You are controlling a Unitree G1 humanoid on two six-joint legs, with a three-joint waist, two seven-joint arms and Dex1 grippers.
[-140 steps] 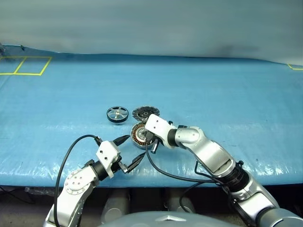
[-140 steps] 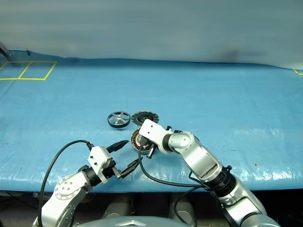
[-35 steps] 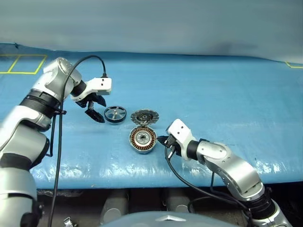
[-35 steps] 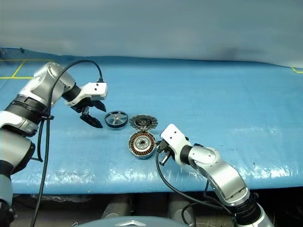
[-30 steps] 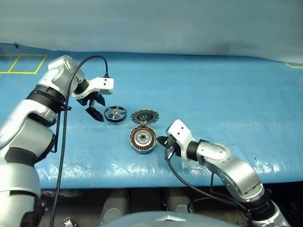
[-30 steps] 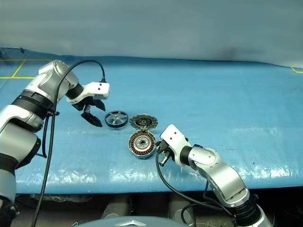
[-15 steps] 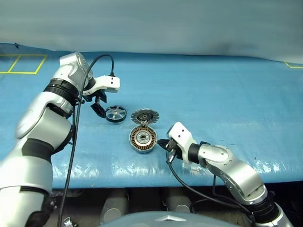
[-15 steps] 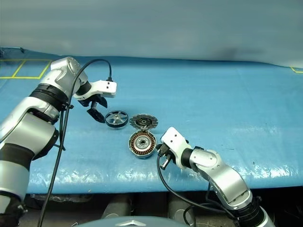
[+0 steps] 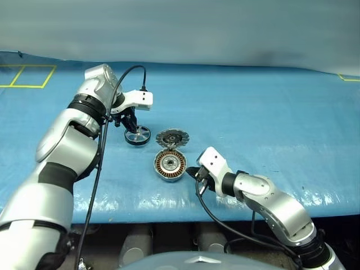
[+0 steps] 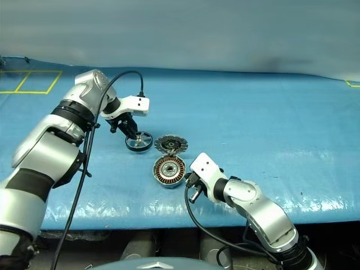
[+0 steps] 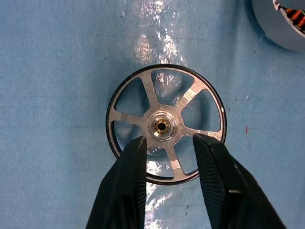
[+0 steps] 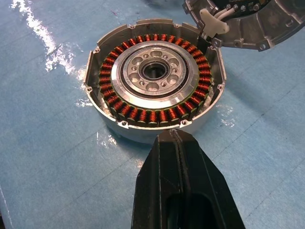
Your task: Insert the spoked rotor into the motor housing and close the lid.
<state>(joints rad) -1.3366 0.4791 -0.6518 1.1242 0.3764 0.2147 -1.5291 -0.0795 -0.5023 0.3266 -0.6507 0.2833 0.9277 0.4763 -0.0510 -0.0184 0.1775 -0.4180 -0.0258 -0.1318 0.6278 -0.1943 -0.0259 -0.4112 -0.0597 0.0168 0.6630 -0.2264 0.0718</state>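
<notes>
On the blue table cover, farthest to the left, the left gripper points steeply down over the spoked rotor, which lies flat on the cover. In the left wrist view its two black fingers stand partly apart, one on either side of the rotor's central hub, with their tips over the openings between the silver spokes (whether they touch the wheel I cannot tell, and nothing is lifted). Just right of the rotor lies the lid, swung open with its ribbed inner face up, hinged at the far edge of the motor housing. The housing sits nearer the table's front edge, its ring of copper-brown windings and central hub uncovered. Right of the housing, the right gripper rests low with its fingers pressed together on nothing, their tip just beside the housing's near wall.
</notes>
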